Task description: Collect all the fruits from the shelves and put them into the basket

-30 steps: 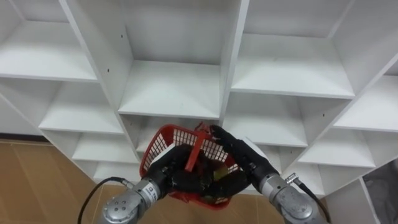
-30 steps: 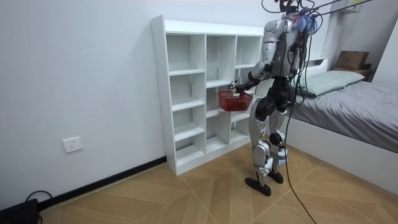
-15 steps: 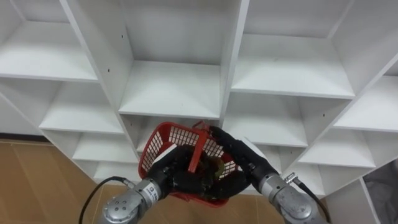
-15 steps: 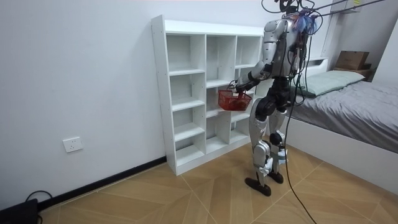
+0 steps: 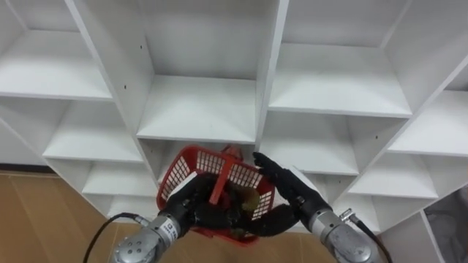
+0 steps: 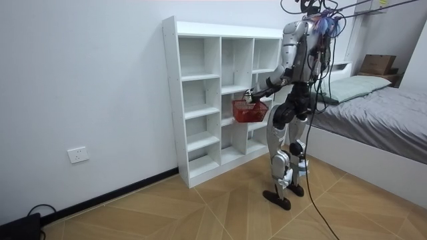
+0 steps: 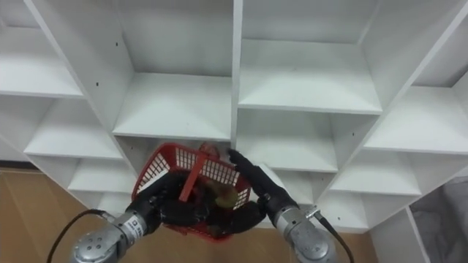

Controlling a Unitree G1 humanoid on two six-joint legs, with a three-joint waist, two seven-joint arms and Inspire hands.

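Observation:
I hold a red mesh basket (image 5: 191, 166) in front of the white closet (image 5: 201, 109), level with its lower middle compartments. The basket's red handle (image 5: 219, 183) stands up over the inside. A yellow-green fruit (image 5: 248, 202) and darker fruit lie in the basket. My left hand (image 5: 189, 207) has its fingers curled around the basket's handle. My right hand (image 5: 287, 191) lies with straight fingers along the basket's right side, thumb over its near side. In the room view I stand upright facing the closet (image 6: 200, 100), basket (image 6: 249, 111) at waist height.
The closet's compartments around the basket have bare white shelves (image 5: 336, 84). Wooden floor (image 5: 44, 212) shows at the lower left. In the room view a bed (image 6: 380, 113) stands behind me on the right, and a wall socket (image 6: 78, 155) is on the left.
My left hand has carried the basket a little to the left and tipped it slightly. The eye view has shifted a little.

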